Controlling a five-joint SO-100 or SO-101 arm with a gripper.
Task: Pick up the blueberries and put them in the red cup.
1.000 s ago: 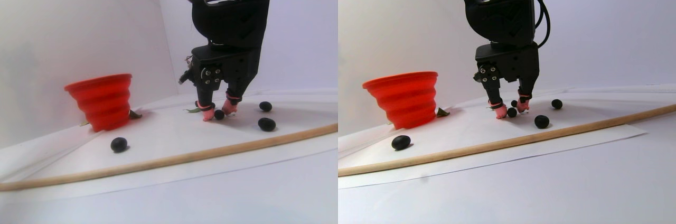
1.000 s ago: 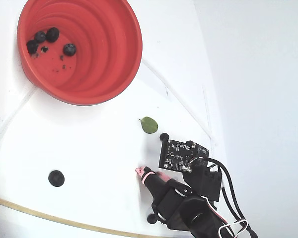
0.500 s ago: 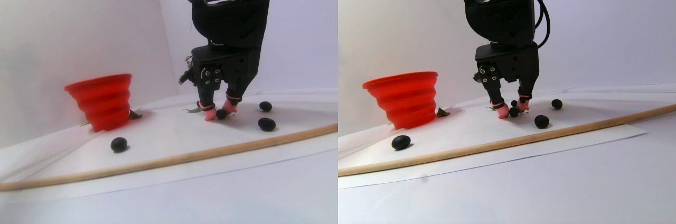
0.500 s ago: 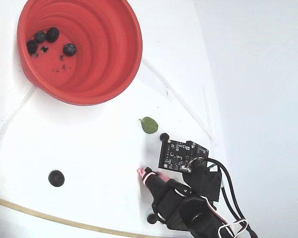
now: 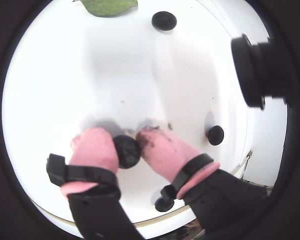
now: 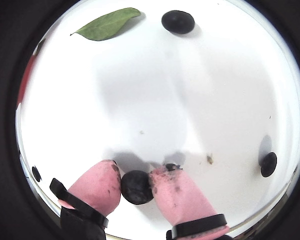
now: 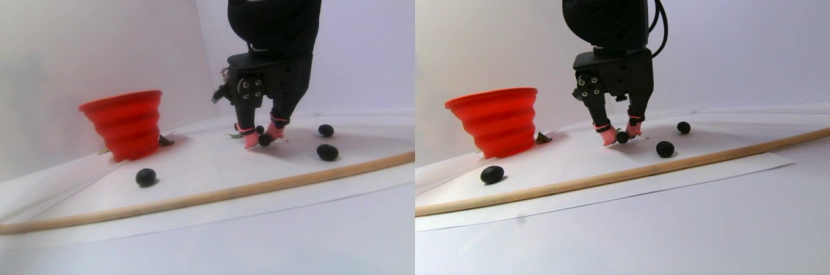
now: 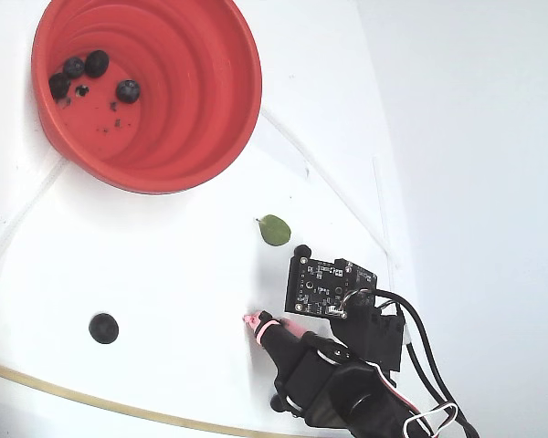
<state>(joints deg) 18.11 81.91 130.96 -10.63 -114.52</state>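
I count four blueberries [image 8: 96, 64] in the red cup [image 8: 215, 128]. Tool [image 5: 130, 147] is pinching one berry [image 6: 136, 187]; several are left on the tabletop [image 8: 164, 274].

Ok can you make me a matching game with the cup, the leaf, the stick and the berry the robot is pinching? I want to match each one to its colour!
Things:
1. red cup
2. leaf
3. stick
4. pinched blueberry, held by the gripper

Colours:
A. green
B. dark, almost black
C. red-orange
D. light wood brown

Pairs: 1-C, 2-A, 3-D, 4-B
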